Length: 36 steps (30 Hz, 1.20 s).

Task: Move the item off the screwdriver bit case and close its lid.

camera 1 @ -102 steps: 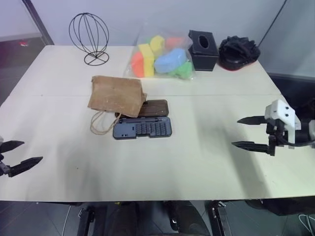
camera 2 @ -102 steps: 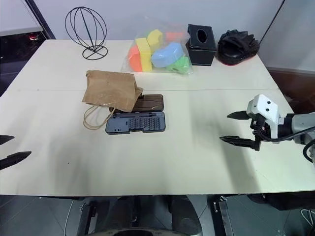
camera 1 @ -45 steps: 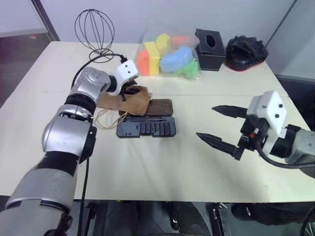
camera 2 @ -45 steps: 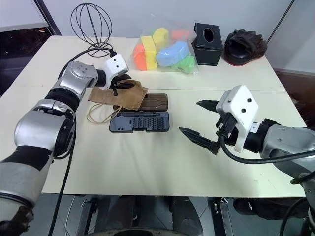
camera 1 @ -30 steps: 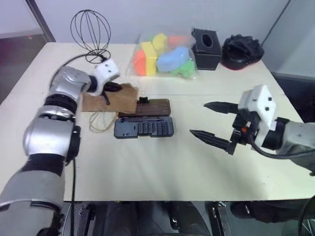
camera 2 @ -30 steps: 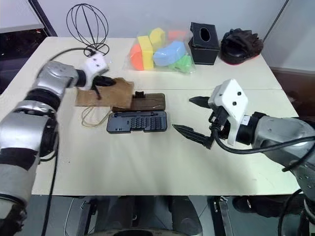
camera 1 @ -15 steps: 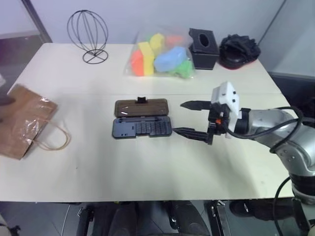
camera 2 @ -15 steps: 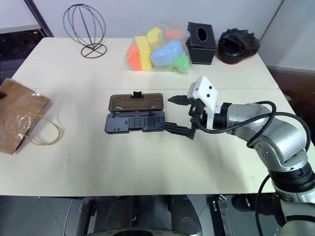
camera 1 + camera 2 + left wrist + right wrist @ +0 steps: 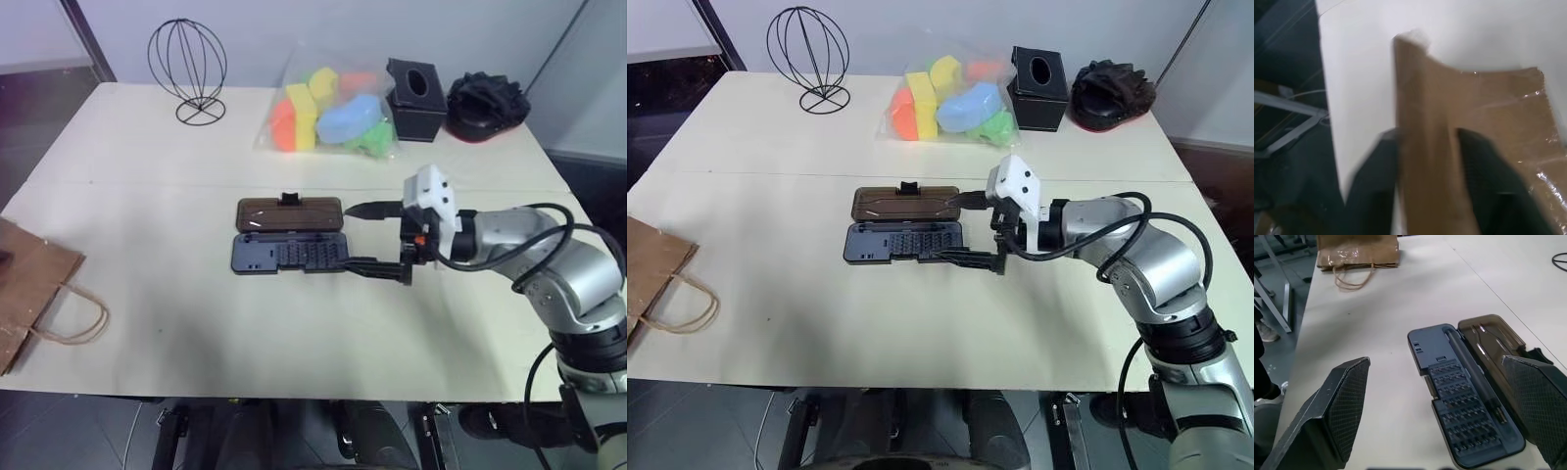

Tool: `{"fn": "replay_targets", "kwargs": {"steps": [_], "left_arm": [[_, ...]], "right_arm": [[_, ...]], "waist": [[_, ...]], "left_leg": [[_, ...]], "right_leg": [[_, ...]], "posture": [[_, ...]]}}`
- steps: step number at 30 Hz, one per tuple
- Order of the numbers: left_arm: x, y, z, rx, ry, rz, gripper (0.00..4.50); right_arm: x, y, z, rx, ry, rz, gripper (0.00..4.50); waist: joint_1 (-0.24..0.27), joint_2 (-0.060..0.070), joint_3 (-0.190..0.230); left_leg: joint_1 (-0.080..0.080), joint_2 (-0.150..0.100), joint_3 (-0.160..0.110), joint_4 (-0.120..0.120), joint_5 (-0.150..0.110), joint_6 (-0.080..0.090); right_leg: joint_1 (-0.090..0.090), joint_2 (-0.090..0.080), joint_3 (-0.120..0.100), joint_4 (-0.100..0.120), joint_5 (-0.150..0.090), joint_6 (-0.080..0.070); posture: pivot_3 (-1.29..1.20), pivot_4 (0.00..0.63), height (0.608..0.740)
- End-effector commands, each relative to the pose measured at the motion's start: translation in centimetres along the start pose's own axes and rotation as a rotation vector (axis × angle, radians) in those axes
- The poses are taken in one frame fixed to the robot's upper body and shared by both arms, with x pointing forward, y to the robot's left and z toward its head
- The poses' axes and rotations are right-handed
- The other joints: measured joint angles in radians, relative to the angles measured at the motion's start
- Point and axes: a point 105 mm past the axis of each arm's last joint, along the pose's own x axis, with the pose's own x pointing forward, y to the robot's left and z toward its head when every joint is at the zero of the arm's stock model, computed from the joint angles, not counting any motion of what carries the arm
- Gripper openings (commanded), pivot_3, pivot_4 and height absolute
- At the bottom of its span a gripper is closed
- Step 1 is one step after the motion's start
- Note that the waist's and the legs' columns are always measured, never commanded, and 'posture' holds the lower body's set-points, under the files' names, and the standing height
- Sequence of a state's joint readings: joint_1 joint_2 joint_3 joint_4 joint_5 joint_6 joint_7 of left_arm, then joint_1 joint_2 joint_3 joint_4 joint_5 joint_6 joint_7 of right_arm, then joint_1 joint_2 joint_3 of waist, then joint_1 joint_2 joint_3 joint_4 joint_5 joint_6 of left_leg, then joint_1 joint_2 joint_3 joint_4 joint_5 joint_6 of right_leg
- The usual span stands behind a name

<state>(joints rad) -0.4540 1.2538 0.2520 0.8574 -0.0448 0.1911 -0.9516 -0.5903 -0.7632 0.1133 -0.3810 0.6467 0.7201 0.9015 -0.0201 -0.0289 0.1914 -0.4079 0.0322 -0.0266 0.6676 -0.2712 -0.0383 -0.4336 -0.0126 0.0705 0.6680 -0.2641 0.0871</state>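
The first half of the job looks done: the paper bag point(image 9: 27, 299) is lying well away from the screwdriver bit case point(image 9: 290, 252), at the worktop's point(image 9: 196, 333) left edge toward the near corner. What is left is the closing. The lid point(image 9: 289, 212) is lying flat open on the far side of the base, hinged along their shared long edge, and nothing is resting on either half.

The left gripper point(image 9: 1425, 161) is sitting at the bag, one black finger on each side of a raised fold of the paper; whether it is pinching that fold or has already let go I cannot tell. The right gripper point(image 9: 364, 238) is standing wide open and empty just beside the case's right end, one finger near the lid's corner, the other near the base's corner.

The bag is wrinkled brown kraft paper, flat, with a thin twine loop handle trailing onto the worktop. The case base is dark grey moulded plastic, rectangular, with a grid of small bit slots. The lid is a smoky-brown translucent panel with rounded corners and a small black latch tab at its far edge. The worktop is a pale, matte board.
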Motion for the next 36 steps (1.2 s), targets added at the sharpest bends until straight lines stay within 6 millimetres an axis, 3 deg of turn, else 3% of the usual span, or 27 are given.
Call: {"fn": "replay_targets", "kwargs": {"steps": [1, 6, 9, 13, 15, 19, 26, 31, 36], "left_arm": [[-3.0, 1.4, 4.7, -0.008, -0.178, 0.019, 3.42], [-7.9, -0.7, 11.4, 0.003, -0.483, -0.163, 3.42], [-11.2, -5.5, 14.8, 0.081, -0.619, -0.428, 3.42], [-11.9, -12.5, 13.7, 0.224, -0.531, -0.705, 3.42], [-11.5, -14.6, 12.1, 0.260, -0.469, -0.764, 3.42], [-9.8, -15.2, 10.1, 0.250, -0.418, -0.705, 3.42], [-8.9, -14.2, 9.0, 0.184, -0.425, -0.588, 3.42], [-9.2, -14.6, 9.1, 0.183, -0.440, -0.559, 3.42], [-9.5, -14.9, 9.2, 0.180, -0.443, -0.549, 3.42]], "right_arm": [[-0.1, -1.1, 1.1, -0.051, -0.013, -0.027, 4.50], [0.9, -3.1, 1.5, -0.080, 0.009, -0.035, 4.50], [3.0, -4.9, 1.9, -0.131, 0.035, -0.011, 4.50], [7.1, -7.9, 1.7, -0.164, 0.103, -0.019, 4.50], [9.0, -9.3, 1.1, -0.173, 0.160, -0.043, 4.50], [11.5, -11.1, -1.4, -0.174, 0.286, -0.106, 4.50], [12.5, -12.0, -4.5, -0.152, 0.374, -0.229, 4.50], [12.5, -12.4, -5.5, -0.098, 0.378, -0.307, 4.50], [12.4, -12.1, -5.8, -0.102, 0.385, -0.268, 4.50]], "waist": [[0.000, 0.000, 0.000], [-0.005, 0.000, 0.000], [-0.020, 0.001, 0.001], [-0.048, 0.005, 0.002], [-0.058, 0.007, 0.002], [-0.066, 0.006, 0.002], [-0.073, 0.006, 0.002], [-0.082, 0.006, 0.002], [-0.084, 0.006, 0.002]], "left_leg": [[0.000, 0.000, 0.000, 0.000, 0.000, 0.000], [0.000, 0.000, 0.001, 0.000, 0.000, 0.000], [0.000, 0.000, 0.001, 0.000, 0.000, 0.000], [0.002, 0.000, 0.002, -0.001, 0.000, 0.000], [0.003, 0.000, 0.003, -0.002, 0.000, 0.000], [0.003, 0.001, 0.002, -0.003, 0.000, -0.001], [0.001, -0.001, 0.002, -0.003, 0.002, -0.003], [0.001, 0.000, 0.001, -0.004, 0.002, -0.003], [0.001, 0.000, 0.001, -0.004, 0.002, -0.003]], "right_leg": [[0.000, 0.000, 0.000, 0.000, 0.000, 0.000], [0.000, 0.000, 0.000, 0.000, 0.000, 0.000], [-0.001, 0.000, 0.000, 0.000, 0.000, 0.000], [0.000, 0.000, 0.002, 0.001, 0.000, 0.000], [-0.001, 0.001, 0.003, 0.002, 0.000, 0.000], [-0.004, 0.002, 0.004, 0.006, -0.001, -0.004], [-0.005, -0.001, 0.004, 0.007, -0.001, -0.004], [-0.005, 0.000, 0.003, 0.007, -0.001, -0.004], [-0.005, 0.000, 0.003, 0.008, -0.001, -0.004]], "posture": [[0.00, 0.150, 0.737], [0.00, 0.150, 0.737], [0.00, 0.150, 0.737], [0.00, 0.150, 0.737], [0.00, 0.150, 0.737], [0.00, 0.150, 0.737], [0.00, 0.150, 0.737], [0.00, 0.150, 0.737], [0.00, 0.150, 0.737]]}}
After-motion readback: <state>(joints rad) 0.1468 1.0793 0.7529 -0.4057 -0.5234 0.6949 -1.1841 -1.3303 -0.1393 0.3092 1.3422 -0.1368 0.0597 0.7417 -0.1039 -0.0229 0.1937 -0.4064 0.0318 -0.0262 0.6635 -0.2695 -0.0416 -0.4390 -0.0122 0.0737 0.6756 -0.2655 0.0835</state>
